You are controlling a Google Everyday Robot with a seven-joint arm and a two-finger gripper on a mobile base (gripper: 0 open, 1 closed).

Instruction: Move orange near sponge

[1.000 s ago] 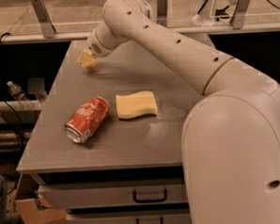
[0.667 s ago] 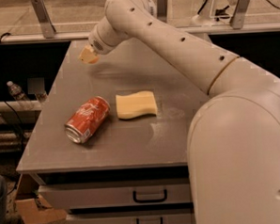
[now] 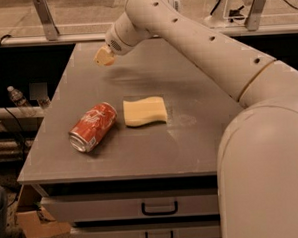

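Observation:
The pale yellow sponge (image 3: 145, 111) lies flat near the middle of the grey table (image 3: 200, 138). The orange does not show anywhere on the table; it is hidden or out of view. My gripper (image 3: 104, 56) hangs over the far left part of the table, well behind and left of the sponge, at the end of the long cream arm (image 3: 195, 38). Its tip looks cream to pale orange, and I cannot tell whether it holds anything.
A red soda can (image 3: 93, 126) lies on its side just left of the sponge. My bulky arm body (image 3: 267, 175) fills the right foreground. Drawers (image 3: 158, 208) sit under the table's front edge. A water bottle (image 3: 18, 97) stands off the table's left side.
My gripper has moved a little to the right and slightly further back over the table. The can and the sponge have not moved.

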